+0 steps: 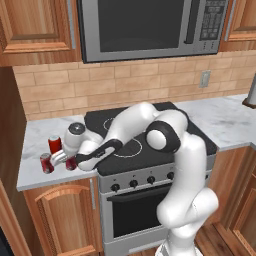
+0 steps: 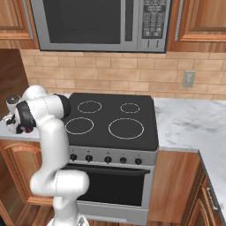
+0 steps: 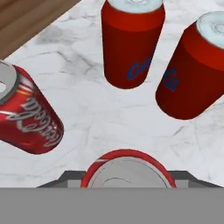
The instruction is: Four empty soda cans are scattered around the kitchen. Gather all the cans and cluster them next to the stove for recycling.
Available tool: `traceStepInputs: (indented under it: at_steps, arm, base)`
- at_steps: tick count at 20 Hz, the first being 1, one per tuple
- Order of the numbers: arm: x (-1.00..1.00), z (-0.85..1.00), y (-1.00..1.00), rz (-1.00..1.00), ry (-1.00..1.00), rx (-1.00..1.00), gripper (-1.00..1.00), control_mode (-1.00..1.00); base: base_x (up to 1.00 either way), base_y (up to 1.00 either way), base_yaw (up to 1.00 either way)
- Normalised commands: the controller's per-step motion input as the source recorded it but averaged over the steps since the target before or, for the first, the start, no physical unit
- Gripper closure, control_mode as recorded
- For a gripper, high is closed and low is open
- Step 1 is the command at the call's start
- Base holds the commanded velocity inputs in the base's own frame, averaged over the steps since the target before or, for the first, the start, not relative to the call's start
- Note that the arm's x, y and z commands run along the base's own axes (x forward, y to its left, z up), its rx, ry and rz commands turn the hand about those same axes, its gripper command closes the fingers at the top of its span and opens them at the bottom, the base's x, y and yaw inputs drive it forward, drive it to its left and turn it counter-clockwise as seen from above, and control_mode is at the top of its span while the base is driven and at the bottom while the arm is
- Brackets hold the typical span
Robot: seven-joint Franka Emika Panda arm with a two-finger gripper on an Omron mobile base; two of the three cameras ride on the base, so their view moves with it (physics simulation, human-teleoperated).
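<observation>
On the marble counter [image 1: 32, 172] left of the stove [image 2: 106, 112] stand several red soda cans with silver tops. My gripper [image 1: 69, 160] reaches down there, shut on one upright can [image 3: 127, 168] whose silver top sits between the finger tips. Three more cans stand just beyond it: one ahead [image 3: 131, 43], one to the right [image 3: 194, 65] and one to the left [image 3: 28, 116]. In the left base view, two free cans [image 1: 54, 144] [image 1: 46, 163] stand beside the hand, and the held can [image 1: 71, 163] shows low under it. The arm hides most of the cluster in the right base view.
The black cooktop [image 1: 200, 140] with white rings lies right of the cans. A steel microwave [image 1: 150, 25] hangs above. Wooden cabinets [image 1: 35, 25] flank it, and a brown wall panel [image 1: 10, 125] closes the counter's left end. More marble counter [image 2: 185, 119] runs right of the stove.
</observation>
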Motion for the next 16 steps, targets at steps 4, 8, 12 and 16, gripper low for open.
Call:
traceStepInputs:
  at_steps: [4,8,12,16]
  arm:
    - [0.21,-0.24,0.04,0.0,0.0,0.0,1.0,-1.0]
    - [0.03,-0.22,-0.04,0.0,0.0,-0.01,-1.0,-1.0]
    - [0.0,-0.08,-0.16,0.0,0.0,0.0,-1.0,-1.0]
    - [-0.01,0.0,-0.12,0.0,-0.02,0.0,-1.0,-1.0]
  base:
    - [0.0,0.0,0.0]
    - [0.0,0.0,0.0]
    - [0.0,0.0,0.0]
    - [0.0,0.0,0.0]
